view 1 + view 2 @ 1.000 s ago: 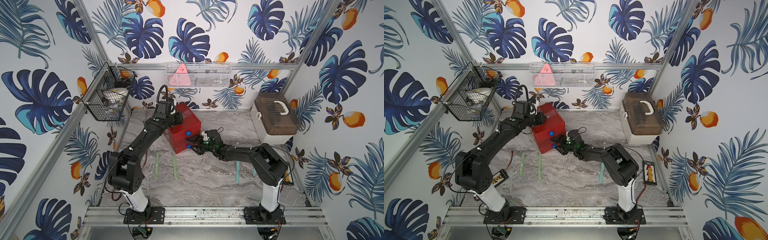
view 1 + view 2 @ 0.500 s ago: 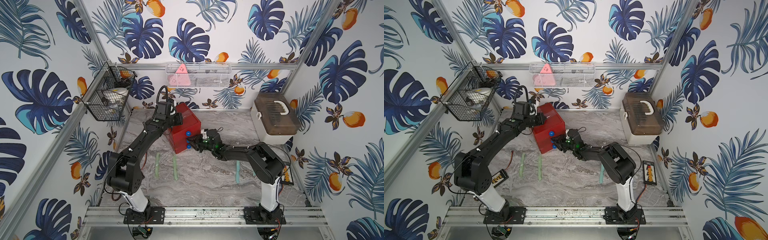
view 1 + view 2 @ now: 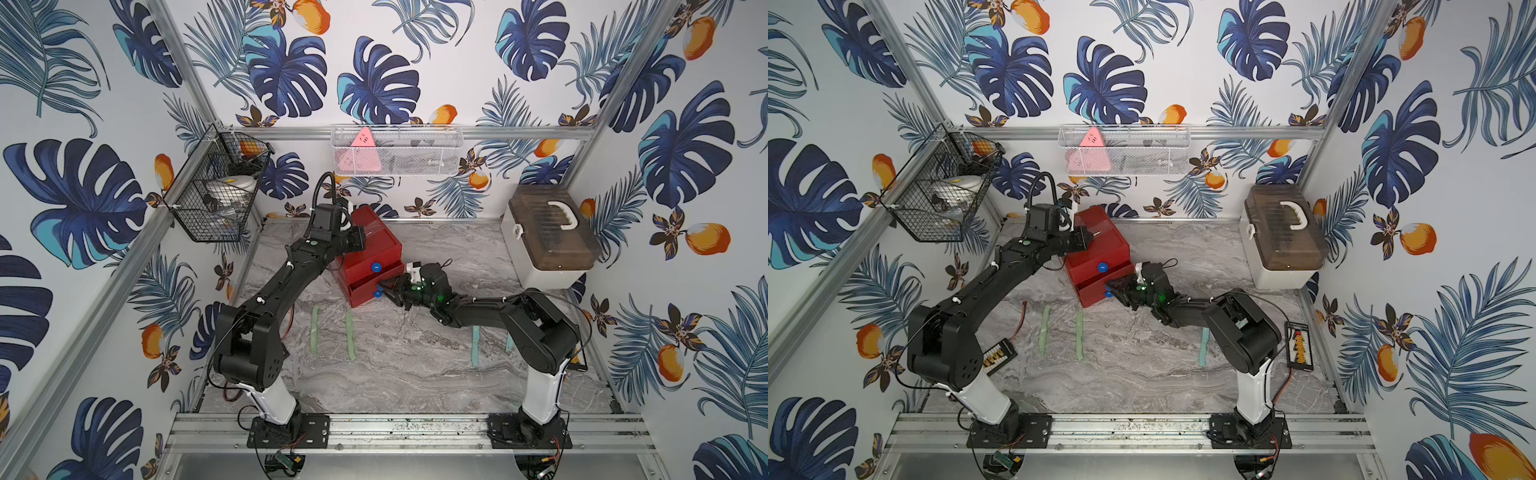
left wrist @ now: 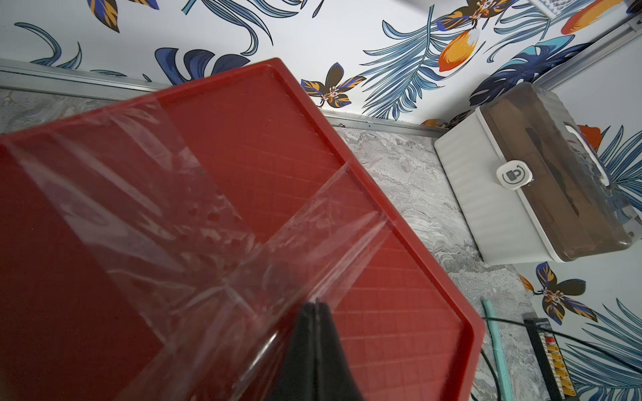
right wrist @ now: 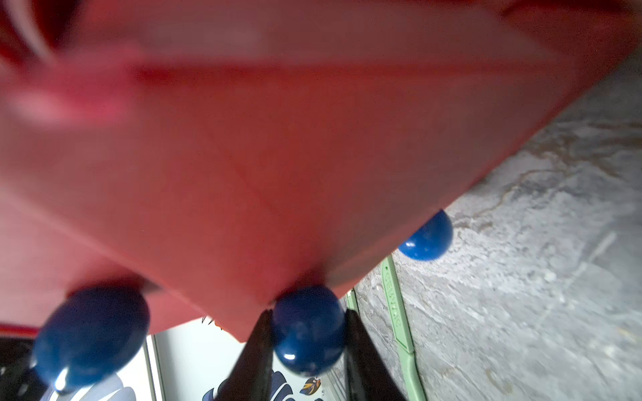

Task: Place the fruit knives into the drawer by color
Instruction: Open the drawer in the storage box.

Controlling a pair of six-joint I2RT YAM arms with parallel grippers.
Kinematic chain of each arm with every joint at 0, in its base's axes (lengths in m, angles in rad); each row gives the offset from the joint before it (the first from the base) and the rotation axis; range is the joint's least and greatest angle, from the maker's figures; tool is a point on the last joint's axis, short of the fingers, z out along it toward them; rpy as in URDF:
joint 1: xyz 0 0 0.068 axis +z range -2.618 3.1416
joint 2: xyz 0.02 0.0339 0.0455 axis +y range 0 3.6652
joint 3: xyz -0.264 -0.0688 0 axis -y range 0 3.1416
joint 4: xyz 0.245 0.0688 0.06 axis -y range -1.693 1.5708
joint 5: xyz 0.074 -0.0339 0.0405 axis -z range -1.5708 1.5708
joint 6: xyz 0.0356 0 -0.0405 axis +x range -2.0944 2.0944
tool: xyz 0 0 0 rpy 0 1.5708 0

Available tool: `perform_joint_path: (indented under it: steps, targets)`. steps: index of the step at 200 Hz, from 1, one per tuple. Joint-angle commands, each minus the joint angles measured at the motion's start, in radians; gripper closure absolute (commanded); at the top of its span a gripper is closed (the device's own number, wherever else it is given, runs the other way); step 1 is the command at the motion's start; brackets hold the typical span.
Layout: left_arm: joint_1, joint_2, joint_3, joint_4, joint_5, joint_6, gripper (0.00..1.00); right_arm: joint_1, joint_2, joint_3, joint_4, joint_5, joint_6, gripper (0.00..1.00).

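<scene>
The glossy red plastic chest of three drawers [image 3: 370,257] sits on the grey marbled bench [image 3: 415,365], towards the back and turned at an angle, with its blue-knobbed fronts facing the right arm. The left tool [image 3: 360,241] is over the chest's flat top with its two black fingers [image 4: 314,333] pressed together and nothing between them. The tips lie at a strip of clear film on the red lid, though I cannot tell whether they press on it. The right tool [image 3: 381,287] reaches in low from the side and is closed narrowly on a blue round knob [image 5: 307,330], a dark finger [image 5: 361,364] snug against each side of it. In the right wrist view this is the middle of the three knobs, and how far its drawer stands out I cannot tell. Two mint-green plastic fruit knives [image 3: 314,330] [image 3: 350,334] lie flat on the bench just in front of the chest, side by side and roughly parallel, apart from each other. A teal-blue plastic fruit knife [image 3: 475,345] lies well over to the right, partly under the right arm, and another teal piece [image 3: 508,343] shows just beyond, mostly hidden by the arm. A white box with a brown translucent lid and white handle [image 3: 544,237] stands in the far right corner of the bench. A black wire basket [image 3: 220,195] hangs on the left wall and a white mesh basket [image 3: 395,151] on the back rail.
</scene>
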Motion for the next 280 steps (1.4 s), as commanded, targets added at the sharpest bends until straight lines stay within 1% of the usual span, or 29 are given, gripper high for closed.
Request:
perform_joint_path:
  steps: [1, 41, 61, 69, 76, 81, 89, 99, 108, 113, 154, 166, 177, 189, 211, 219, 222, 223, 227, 250, 264, 280]
  targets:
    - [0.004, 0.023, -0.017, -0.311, -0.024, 0.002, 1.0, 0.002, -0.025, -0.055, -0.007, -0.013, -0.006, 0.86]
    - [0.004, 0.026, -0.014, -0.309, -0.022, 0.001, 1.0, 0.012, -0.039, -0.113, 0.003, -0.044, -0.004, 0.85]
    - [0.004, 0.026, -0.013, -0.308, -0.02, 0.0, 1.0, 0.013, -0.042, -0.116, -0.024, -0.05, -0.016, 0.81]
    - [0.004, 0.026, -0.013, -0.308, -0.021, -0.001, 1.0, 0.012, -0.044, -0.112, -0.037, -0.051, -0.019, 0.76]
    - [0.004, 0.025, -0.014, -0.306, -0.021, -0.002, 1.0, 0.012, -0.045, -0.112, -0.045, -0.053, -0.02, 0.68]
    - [0.004, 0.025, -0.013, -0.306, -0.021, -0.003, 1.0, 0.013, -0.046, -0.112, -0.047, -0.055, -0.02, 0.61]
    - [0.004, 0.024, -0.013, -0.307, -0.021, -0.004, 1.0, 0.013, -0.046, -0.112, -0.05, -0.057, -0.02, 0.44]
    - [0.004, 0.023, -0.012, -0.308, -0.021, -0.004, 1.0, 0.013, -0.055, -0.116, -0.058, -0.057, -0.024, 0.31]
    - [0.004, 0.022, -0.009, -0.309, -0.022, -0.005, 1.0, 0.012, -0.069, -0.123, -0.067, -0.052, -0.032, 0.22]
    - [0.004, 0.02, -0.007, -0.309, -0.022, -0.005, 1.0, 0.012, -0.078, -0.127, -0.072, -0.048, -0.036, 0.2]
    - [0.004, 0.008, 0.024, -0.33, -0.03, -0.01, 1.0, -0.006, -0.171, -0.167, -0.117, -0.037, -0.065, 0.11]
    - [0.004, 0.006, 0.047, -0.344, -0.038, -0.011, 0.92, -0.015, -0.202, -0.167, -0.156, -0.046, -0.089, 0.08]
    - [0.004, -0.002, 0.067, -0.351, -0.041, -0.013, 0.8, -0.024, -0.234, -0.167, -0.196, -0.056, -0.116, 0.05]
    - [0.004, -0.006, 0.099, -0.367, -0.047, -0.013, 0.63, -0.038, -0.273, -0.161, -0.258, -0.066, -0.151, 0.04]
    - [0.004, -0.016, 0.17, -0.393, -0.059, -0.011, 0.27, -0.079, -0.358, -0.129, -0.446, -0.073, -0.245, 0.03]
    - [0.004, -0.023, 0.194, -0.401, -0.064, -0.012, 0.12, -0.095, -0.389, -0.108, -0.545, -0.059, -0.29, 0.01]
    - [0.003, -0.026, 0.201, -0.403, -0.065, -0.011, 0.04, -0.096, -0.399, -0.094, -0.589, -0.052, -0.312, 0.01]
    - [0.004, -0.027, 0.204, -0.402, -0.066, -0.011, 0.03, -0.11, -0.403, -0.089, -0.611, -0.05, -0.319, 0.01]
    - [0.003, -0.033, 0.214, -0.402, -0.069, -0.011, 0.01, -0.134, -0.413, -0.067, -0.69, -0.04, -0.349, 0.0]
    - [-0.014, -0.065, 0.276, -0.411, -0.076, 0.001, 0.01, -0.217, -0.456, 0.049, -1.046, 0.029, -0.525, 0.0]
    - [-0.046, -0.072, 0.326, -0.439, -0.083, 0.018, 0.01, -0.256, -0.48, 0.099, -1.181, 0.098, -0.616, 0.0]
    - [-0.113, -0.083, 0.38, -0.476, -0.106, 0.046, 0.01, -0.295, -0.496, 0.153, -1.305, 0.174, -0.702, 0.0]
